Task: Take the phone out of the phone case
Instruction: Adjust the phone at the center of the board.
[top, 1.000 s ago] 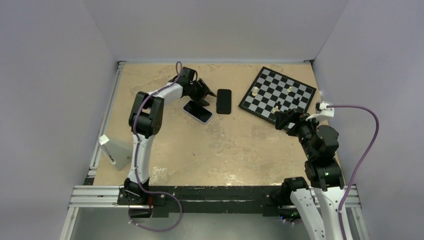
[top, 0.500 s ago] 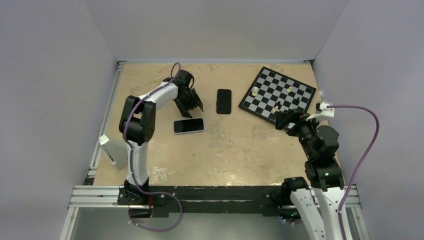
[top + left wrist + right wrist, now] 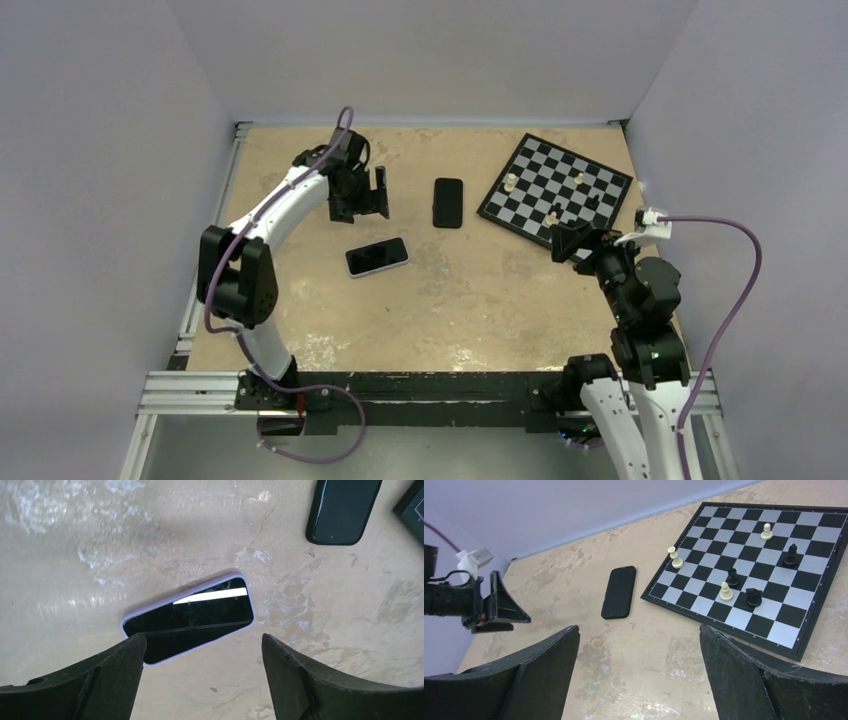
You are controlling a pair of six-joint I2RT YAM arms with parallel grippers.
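What changed: we see the left gripper [image 3: 366, 200] has moved back and to the left, away from the phone [image 3: 377, 257]; a second ago it was right at the phone
Phone since then: it has slid nearer to us, away from the other black phone [image 3: 448, 202], and now lies flat where it was half a second ago
Right arm: it has hardly moved
Where the phone is: screen up on the table [image 3: 460, 300], left of the middle, and we see it is in the phone case [image 3: 253, 609], which shows as a pale rim all around the black screen
Table: tan and patchy, with a chessboard [image 3: 556, 190] and a few pieces at the far right, and a white box [image 3: 228, 300] at the left edge
Room: plain pale walls on three sides
Left arm: it reaches far out; the jaws are wide apart with nothing in them, up above the phone
Right arm: folded near its base, the right gripper [image 3: 572, 241] by the near corner of the chessboard, jaws wide apart and holding nothing
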